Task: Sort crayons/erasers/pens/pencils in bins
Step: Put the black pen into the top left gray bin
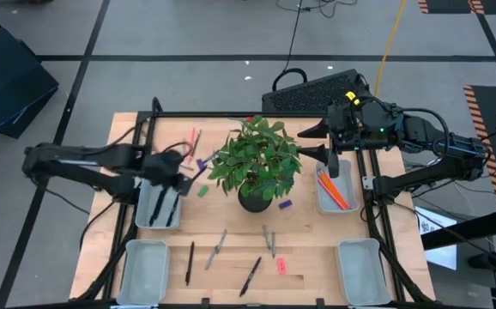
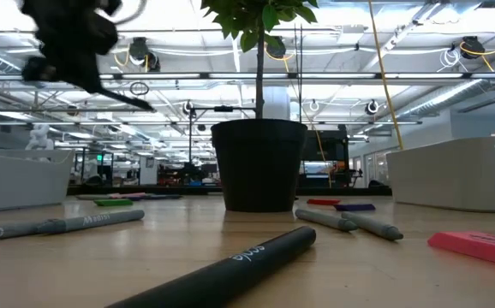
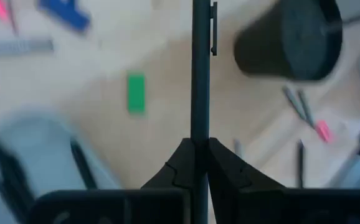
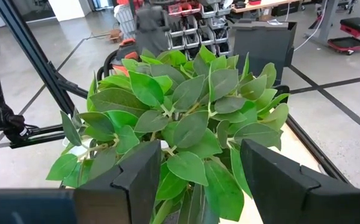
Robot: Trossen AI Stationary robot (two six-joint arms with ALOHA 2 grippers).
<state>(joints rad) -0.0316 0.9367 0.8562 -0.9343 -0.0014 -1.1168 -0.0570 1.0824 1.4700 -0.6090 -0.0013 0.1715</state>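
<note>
My left gripper hangs above the far-left bin, which has black pens in it. It is shut on a slim black pen; in the low view the pen juts from the gripper, high over the table. My right gripper is open above the right side of the plant, its fingers astride the leaves with nothing between them. The far-right bin holds orange pencils. A green eraser lies flat on the table beside the left bin. My left gripper pinches the pen's shaft between its two fingers. The pen runs along the fingers and sticks out ahead of them, clip end farthest out. It is lifted clear of the table and slants down toward the table's right side.
The potted plant stands mid-table. Near the front lie black pens, grey crayons and a pink eraser. A purple eraser lies by the pot. Two more bins sit at the near corners.
</note>
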